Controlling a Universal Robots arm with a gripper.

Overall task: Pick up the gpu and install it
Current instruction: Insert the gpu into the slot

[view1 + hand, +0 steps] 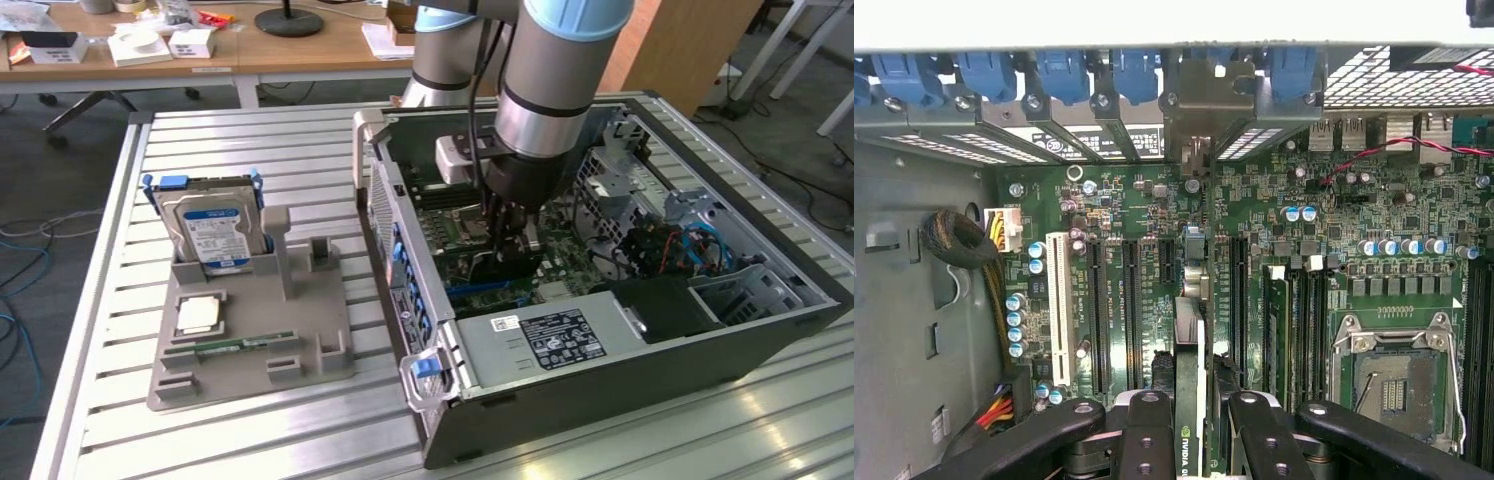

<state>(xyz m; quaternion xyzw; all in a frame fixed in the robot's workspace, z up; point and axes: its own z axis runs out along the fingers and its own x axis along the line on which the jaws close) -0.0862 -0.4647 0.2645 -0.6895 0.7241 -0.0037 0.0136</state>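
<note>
The gpu (1192, 335) stands edge-on over the green motherboard (1334, 230), in line with a long black slot. Its silver bracket (1199, 100) lies against the case's rear wall among the blue slot clips. My gripper (1194, 405) is shut on the card, one black finger (1149, 420) pressed to each face. In the exterior view the gripper (505, 250) reaches straight down into the open computer case (601, 390), with the black gpu (501, 272) below it near the board. I cannot tell whether the card's edge sits fully in the slot.
Empty black slots (1129, 310) and a white slot (1061, 300) lie beside the card, a CPU socket (1389, 375) on the other side. The power supply (561, 340) and cables (667, 245) crowd the case. At the exterior view's left, a grey holder (254, 350) carries a hard drive (214, 225).
</note>
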